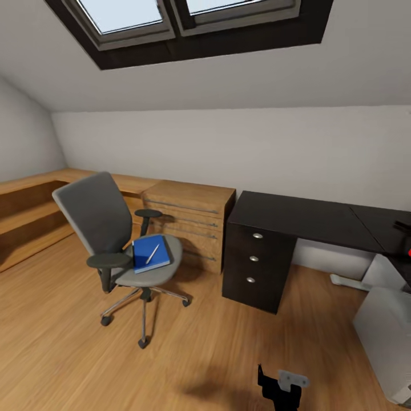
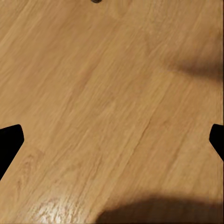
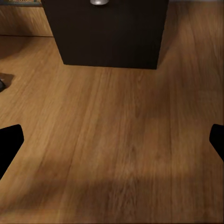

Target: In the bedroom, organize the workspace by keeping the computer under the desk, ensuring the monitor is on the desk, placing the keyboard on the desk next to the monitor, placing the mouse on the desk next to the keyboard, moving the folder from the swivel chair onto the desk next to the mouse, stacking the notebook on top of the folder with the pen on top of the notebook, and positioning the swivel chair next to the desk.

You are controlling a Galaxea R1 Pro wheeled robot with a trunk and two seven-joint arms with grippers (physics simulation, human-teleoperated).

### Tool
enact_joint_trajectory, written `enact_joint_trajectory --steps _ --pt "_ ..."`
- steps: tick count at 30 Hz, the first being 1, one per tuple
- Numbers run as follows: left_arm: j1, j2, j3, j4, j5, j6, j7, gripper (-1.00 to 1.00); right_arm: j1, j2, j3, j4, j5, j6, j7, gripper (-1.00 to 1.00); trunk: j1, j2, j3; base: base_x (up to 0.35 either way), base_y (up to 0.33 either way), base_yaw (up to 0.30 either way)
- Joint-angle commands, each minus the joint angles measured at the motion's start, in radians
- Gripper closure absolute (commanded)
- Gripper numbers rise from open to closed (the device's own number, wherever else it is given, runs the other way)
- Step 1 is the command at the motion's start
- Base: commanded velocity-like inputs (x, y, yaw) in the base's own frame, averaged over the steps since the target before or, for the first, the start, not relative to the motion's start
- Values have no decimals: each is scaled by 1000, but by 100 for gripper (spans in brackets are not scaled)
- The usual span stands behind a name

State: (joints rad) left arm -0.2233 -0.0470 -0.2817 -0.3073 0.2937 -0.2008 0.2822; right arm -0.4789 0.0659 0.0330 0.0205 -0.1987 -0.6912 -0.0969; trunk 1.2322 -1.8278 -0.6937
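Swivel chair: the grey fabric swivel chair with black armrests and a five-star castor base (image 1: 108, 228) is standing on the light wooden plank floor (image 1: 68, 342), well apart from the black desk with three silver-knobbed drawers (image 1: 297, 220).
Seat load: a blue rectangular notebook or folder (image 1: 150, 253) is lying flat on the seat, with a slim silver pen (image 1: 152, 254) resting diagonally on top of it.
Wooden unit: a light wooden drawer cabinet (image 1: 191, 220) is standing between chair and desk, touching the desk's drawer side.
Computer: a white box-shaped case (image 1: 385, 337), cut off by the frame edge, is sitting on the floor beside the desk.
Left gripper (image 2: 112, 140): its black fingertips (image 2: 9, 140) are spreading wide over bare floor, holding nothing.
Right gripper (image 3: 112, 140): its black fingertips (image 3: 9, 140) are likewise spreading wide and empty, pointing toward the foot of the desk's drawer block, far from the chair's load.
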Motion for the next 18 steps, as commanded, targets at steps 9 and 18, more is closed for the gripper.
enact_joint_trajectory --steps 9,18 --pt "-1 1 -8 11 10 -6 -19 -100 -1 1 4 2 -4 -4 -3 -100 -35 63 16 0 0 -144" --pt "0 1 -8 14 10 -8 -23 -100 -1 2 4 2 -4 -4 -3 -100 -69 126 33 0 0 -137"
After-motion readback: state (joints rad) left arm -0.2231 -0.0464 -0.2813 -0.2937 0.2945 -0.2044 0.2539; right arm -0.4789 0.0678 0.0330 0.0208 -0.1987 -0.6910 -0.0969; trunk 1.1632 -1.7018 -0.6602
